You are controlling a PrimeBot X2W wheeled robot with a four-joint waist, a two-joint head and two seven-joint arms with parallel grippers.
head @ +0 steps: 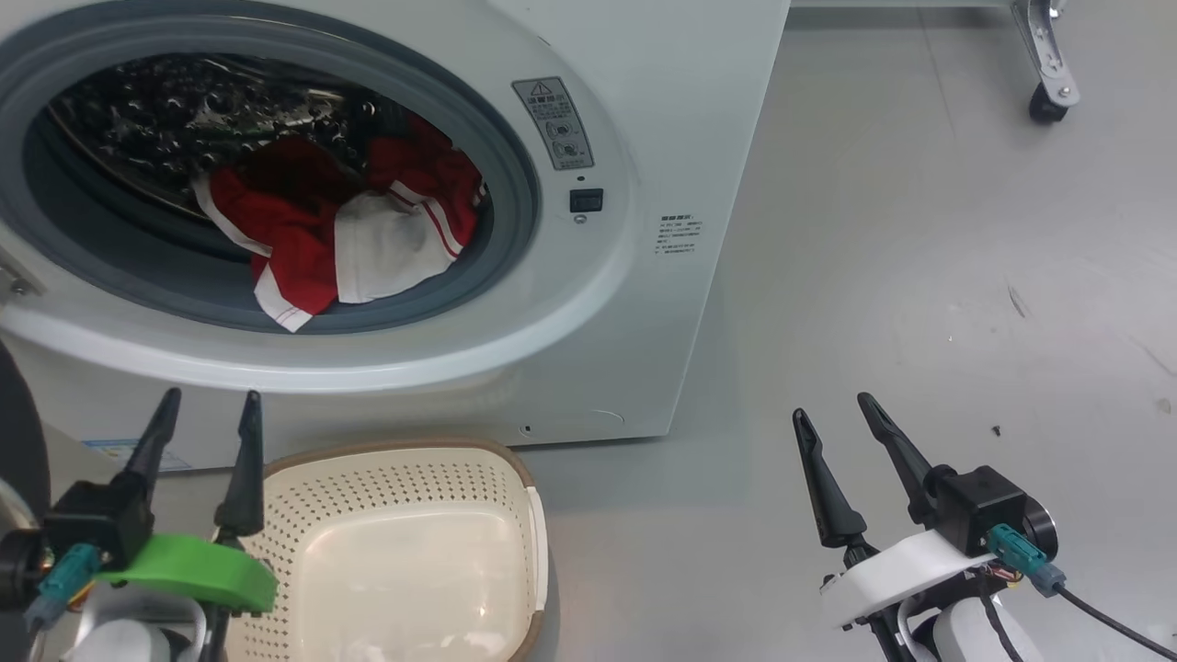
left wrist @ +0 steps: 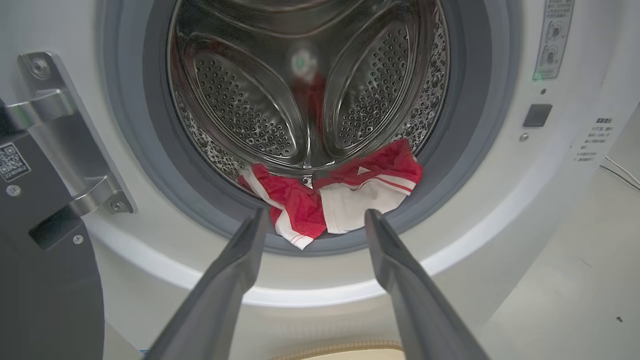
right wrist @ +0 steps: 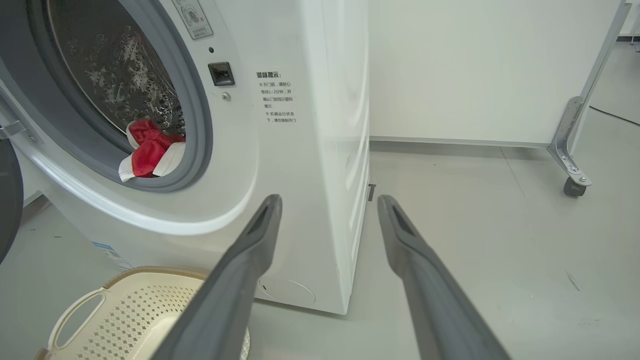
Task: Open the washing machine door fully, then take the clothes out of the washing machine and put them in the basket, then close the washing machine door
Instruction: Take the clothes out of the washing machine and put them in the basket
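Note:
The white washing machine [head: 644, 303] stands with its round mouth uncovered. Its door [left wrist: 45, 280] hangs swung out on the left, its dark rim at the head view's left edge [head: 18, 432]. Red and white clothes [head: 340, 230] lie at the front of the steel drum, draped over the grey seal [left wrist: 325, 205] [right wrist: 147, 155]. The cream basket [head: 405, 542] sits on the floor below the mouth with nothing in it. My left gripper [head: 210, 432] is open above the basket's left side, pointing at the clothes. My right gripper [head: 837, 414] is open over bare floor to the right.
Grey floor [head: 919, 276] stretches right of the machine. A metal frame leg on a caster [head: 1048, 92] stands at the far right by a white wall panel [right wrist: 475, 70]. The door's steel hinge bracket [left wrist: 65, 130] juts out left of the mouth.

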